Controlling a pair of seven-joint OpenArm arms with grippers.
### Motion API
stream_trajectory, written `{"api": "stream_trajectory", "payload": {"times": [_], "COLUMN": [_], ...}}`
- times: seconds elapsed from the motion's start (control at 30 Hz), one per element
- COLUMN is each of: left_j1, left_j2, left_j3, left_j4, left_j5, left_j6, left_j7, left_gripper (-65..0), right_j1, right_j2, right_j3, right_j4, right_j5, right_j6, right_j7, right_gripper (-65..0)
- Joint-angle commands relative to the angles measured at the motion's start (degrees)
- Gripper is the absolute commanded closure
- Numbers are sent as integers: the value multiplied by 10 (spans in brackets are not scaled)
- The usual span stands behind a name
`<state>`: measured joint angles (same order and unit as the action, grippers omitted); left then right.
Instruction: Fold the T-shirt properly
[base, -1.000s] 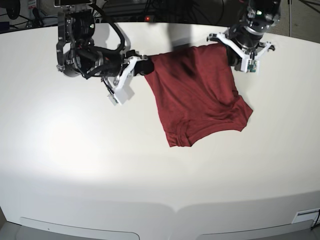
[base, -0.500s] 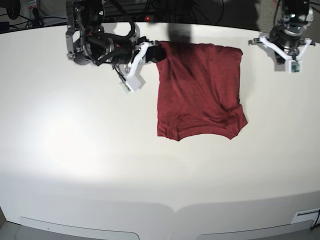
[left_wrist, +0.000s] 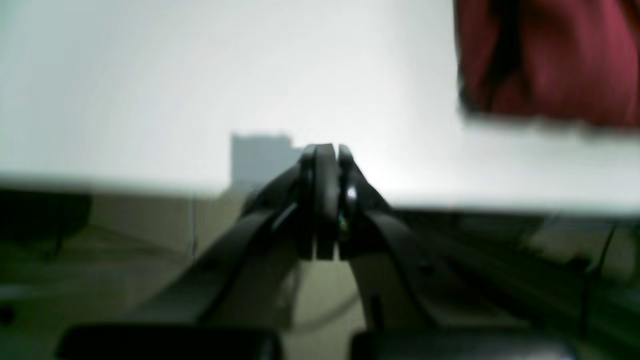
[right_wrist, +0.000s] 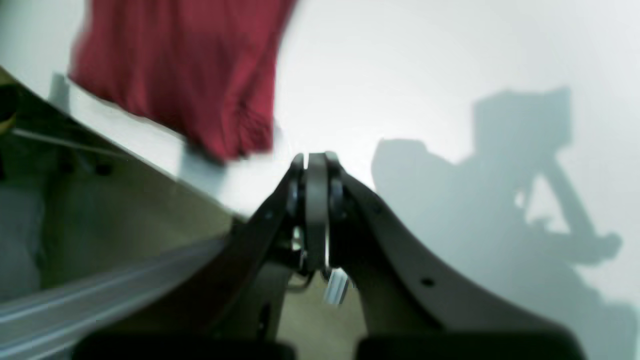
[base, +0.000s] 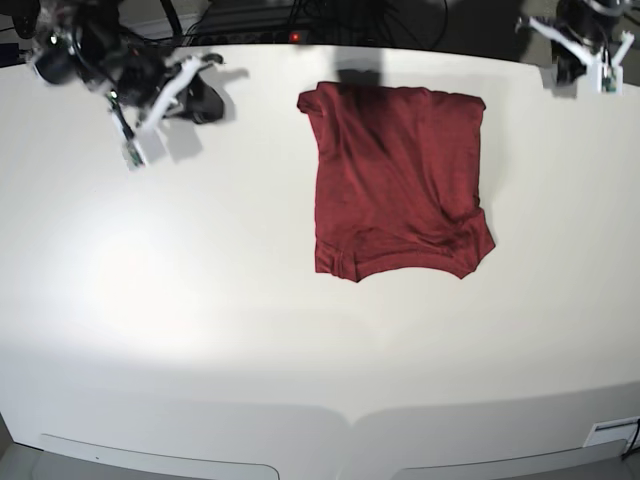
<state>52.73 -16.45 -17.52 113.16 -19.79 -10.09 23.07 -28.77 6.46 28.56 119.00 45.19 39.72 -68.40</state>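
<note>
At my fingertips: both pairs of jaws were clenched tight on nothing.
Right gripper: it hung near the table's far edge, well clear of the cloth.
Left gripper: it also sat at the far edge, the cloth well off to its side.
T-shirt: it lay flat between my two arms, apart from both, folded into a rough rectangle with one rumpled near corner.
Handling: I judged it light, limp and prone to bunching.
Hold: I would pinch the far corners or a folded edge.
Containers: none showed.
</note>
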Motion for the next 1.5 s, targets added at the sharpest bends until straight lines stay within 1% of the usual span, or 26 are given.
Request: {"api": "stream_trajectory", "payload": {"times": [0.0, 0.1, 0.17, 0.3, 0.33, 0.37, 0.43, 0.53, 0.63, 0.7, 0.77, 0.87, 0.97, 1.0, 1.07, 1.13, 1.17, 1.2, 1.27, 1.3, 1.4, 1.47], "left_j1": [23, 77, 103, 118, 115, 111, 96, 51, -11, -56, -100, -162, -209, -222, -247, -272, -283, -294, -315, -325, -353, -370], "left_j2": [-5, -5, -5, -5, -5, -5, -4, 0, 2, 2, 2, 2, 4, 6, 14, 26, 33, 42, 59, 68, 91, 101], "left_j3": [-3, -3, -3, -3, -3, -3, -3, -3, -3, -3, -3, -3, -3, -3, -3, -3, -3, -3, -3, -3, -3, -3], "left_j4": [10, 8, 3, -54, -81, -111, -181, -304, -441, -535, -626, -741, -815, -831, -853, -868, -874, -880, -890, -895, -911, -923], "left_j5": [-3, -2, -2, -2, -3, -3, -3, -3, -2, -2, 10, 58, 92, 102, 127, 167, 180, 188, 200, 206, 229, 229], "left_j6": [2, 2, 2, 0, -10, -27, -71, -138, -189, -207, -209, -208, -208, -208, -208, -204, -196, -183, -159, -151, -130, -121], "left_j7": [-13, -13, -13, -13, -20, -30, -54, -70, -83, -113, -153, -217, -294, -313, -325, -324, -324, -324, -324, -324, -323, -317], "left_gripper": [0, 0, 0, 0, 0, 0, 0, 0, 0, 0, 0, 0, 0, 0, 0, 0, 0, -23, -88, -104, -106, -106], "right_j1": [-23, -96, -146, -232, -247, -260, -273, -271, -249, -221, -185, -120, -45, -21, 22, 56, 70, 82, 104, 114, 145, 160], "right_j2": [3, 2, -7, -40, -47, -54, -67, -70, -57, -38, -12, 36, 85, 100, 124, 140, 143, 143, 138, 134, 111, 91], "right_j3": [18, 64, 91, 125, 126, 126, 126, 126, 125, 125, 125, 125, 125, 125, 119, 102, 89, 73, 37, 16, -48, -93], "right_j4": [16, 18, 18, 10, -1, -18, -69, -184, -322, -420, -521, -671, -809, -849, -915, -956, -968, -974, -977, -977, -977, -977], "right_j5": [15, 15, 15, 11, -2, -20, -62, -116, -171, -219, -265, -334, -396, -416, -448, -466, -466, -465, -465, -465, -465, -465], "right_j6": [3, 3, 3, 3, 3, 3, 3, 3, 3, 3, 3, 3, 3, 3, 3, 3, 3, 3, -24, -40, -85, -106], "right_j7": [7, -5, -4, 11, 21, 35, 67, 115, 174, 217, 266, 348, 407, 426, 464, 497, 509, 521, 541, 553, 568, 571], "right_gripper": [0, 0, 0, 0, 0, 0, 0, 0, 0, 0, 0, 0, 0, 0, 0, 0, 0, 0, 0, 0, 0, 0]}}
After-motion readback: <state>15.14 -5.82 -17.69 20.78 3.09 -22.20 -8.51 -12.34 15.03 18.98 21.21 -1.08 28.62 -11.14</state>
